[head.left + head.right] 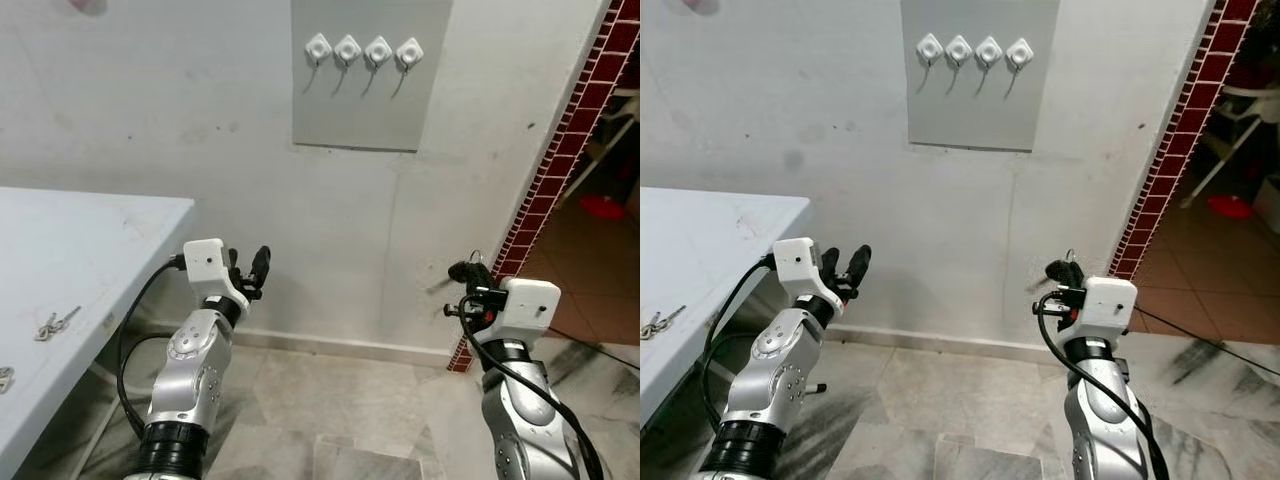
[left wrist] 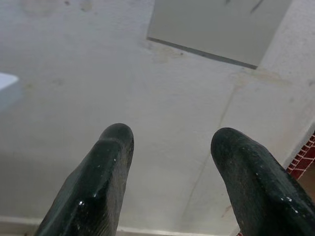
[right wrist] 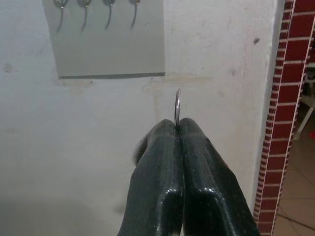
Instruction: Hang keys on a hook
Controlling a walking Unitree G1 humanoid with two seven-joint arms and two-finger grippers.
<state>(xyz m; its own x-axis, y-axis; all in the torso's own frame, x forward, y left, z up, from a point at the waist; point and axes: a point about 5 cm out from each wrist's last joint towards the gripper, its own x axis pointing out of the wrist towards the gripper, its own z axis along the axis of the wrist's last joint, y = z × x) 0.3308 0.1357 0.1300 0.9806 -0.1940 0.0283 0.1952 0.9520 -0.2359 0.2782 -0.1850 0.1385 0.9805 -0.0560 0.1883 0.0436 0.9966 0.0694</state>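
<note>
- The right gripper (image 3: 178, 129) is pinching a key ring (image 3: 177, 105) between its two black fingers (image 3: 160, 167), which are pressing tight together.
- The thin metal ring is standing edge-on and poking up just past the fingertips; the keys themselves are hard to make out from the wrist camera.
- In the head views the right gripper (image 1: 470, 275) is hovering in front of the white wall (image 1: 150, 110), well below the grey panel (image 1: 365, 110).
- Four white hooks (image 1: 362, 50) are sitting in a row near the top edge of that panel, each with a thin metal prong hanging down.
- The left gripper (image 1: 250, 272) is holding nothing, its fingers (image 2: 98, 182) spreading wide apart and pointing at the wall, just off the right edge of the table (image 1: 90, 240).
- Another bunch of keys (image 1: 55, 323) is lying on the table near its front edge.
- A strip of red tiles (image 1: 565, 150) is running down the wall corner to the right of the right gripper.
</note>
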